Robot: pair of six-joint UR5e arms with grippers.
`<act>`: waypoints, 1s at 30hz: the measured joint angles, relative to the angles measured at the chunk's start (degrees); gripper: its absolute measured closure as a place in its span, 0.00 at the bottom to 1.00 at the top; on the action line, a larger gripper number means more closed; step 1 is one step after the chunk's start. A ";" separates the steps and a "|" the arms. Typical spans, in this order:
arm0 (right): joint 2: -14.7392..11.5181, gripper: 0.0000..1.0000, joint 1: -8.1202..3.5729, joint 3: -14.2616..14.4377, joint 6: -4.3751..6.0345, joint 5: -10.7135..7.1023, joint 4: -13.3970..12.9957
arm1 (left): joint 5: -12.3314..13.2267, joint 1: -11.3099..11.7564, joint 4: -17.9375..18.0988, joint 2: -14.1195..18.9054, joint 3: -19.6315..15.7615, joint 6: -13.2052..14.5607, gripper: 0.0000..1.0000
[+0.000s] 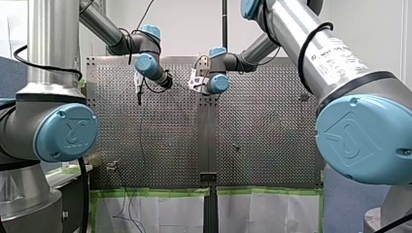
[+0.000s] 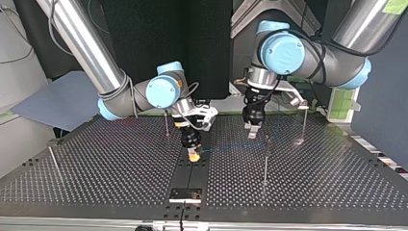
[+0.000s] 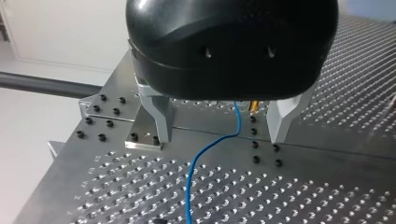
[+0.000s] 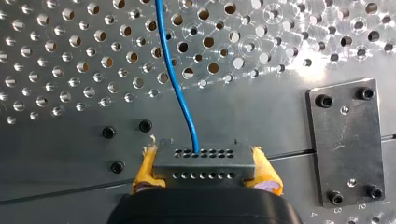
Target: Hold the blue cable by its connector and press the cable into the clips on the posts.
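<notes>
The blue cable (image 4: 173,79) leaves a grey connector block (image 4: 203,169) with rows of small holes. My right gripper (image 4: 204,156) is shut on that block, a yellow pad (image 4: 145,168) on each side, low over the table's middle seam (image 2: 194,155). The cable (image 3: 198,161) then runs flat across the perforated table, passing between the fingers of my left gripper (image 3: 219,135), whose metal fingers (image 3: 159,122) stand open well above the plate, touching nothing. In the top view my left gripper (image 2: 252,131) hangs beside a thin post (image 2: 265,159).
More thin posts stand on the table (image 2: 166,122), (image 2: 304,120), (image 2: 53,161). A dark screwed plate (image 4: 348,140) lies beside my right gripper, and a small plate (image 2: 185,194) sits on the seam near the top view's bottom edge. Green tape (image 1: 155,192) lines the table's edge.
</notes>
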 joint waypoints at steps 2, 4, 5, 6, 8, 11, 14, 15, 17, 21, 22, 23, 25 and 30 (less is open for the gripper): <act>0.00 1.00 -0.04 0.01 -0.07 0.00 0.01 | -1.27 -0.47 1.13 -0.18 0.01 -0.59 0.01; 0.00 1.00 -0.07 0.00 -0.17 -0.02 0.02 | -2.53 -0.86 2.25 -0.25 0.02 -1.09 0.01; 0.00 1.00 -0.07 0.01 -0.21 -0.04 0.02 | -3.08 -1.00 2.67 -0.28 0.02 -1.29 0.01; 0.01 1.00 -0.08 0.02 -0.25 -0.05 0.04 | -3.55 -1.13 3.00 -0.34 0.02 -1.48 0.01; 0.02 1.00 -0.07 0.02 -0.32 -0.07 0.07 | -4.34 -1.37 3.51 -0.73 0.02 -1.81 0.01; 0.02 1.00 -0.08 0.03 -0.40 -0.11 0.10 | -4.70 -1.65 3.80 -1.75 0.16 -2.01 0.01; 0.01 1.00 -0.05 0.03 -0.42 -0.15 0.11 | -4.80 -2.06 4.24 -3.01 0.50 -1.96 0.01; 0.01 1.00 -0.01 0.03 -0.42 -0.16 0.11 | -4.90 -2.19 4.45 -3.37 0.65 -1.96 0.01; 0.01 1.00 0.01 0.03 -0.44 -0.17 0.12 | -5.36 -2.53 5.13 -4.11 1.19 -2.00 0.01; 0.01 1.00 0.03 0.02 -0.47 -0.17 0.09 | -6.84 -3.24 5.87 -4.69 2.89 -2.08 0.01; 0.01 1.00 0.05 0.02 -0.47 -0.17 0.07 | -7.15 -3.41 5.84 -4.80 3.47 -2.12 0.01; 0.01 1.00 0.06 0.03 -0.47 -0.18 0.06 | -7.27 -3.50 5.77 -4.90 3.89 -2.17 0.01; 0.01 1.00 0.04 0.03 -0.46 -0.17 0.04 | -7.34 -3.66 5.38 -5.11 4.91 -2.26 0.01; 0.01 1.00 -0.07 0.03 -0.47 -0.23 0.03 | -7.48 -3.97 4.94 -5.49 6.25 -2.56 0.01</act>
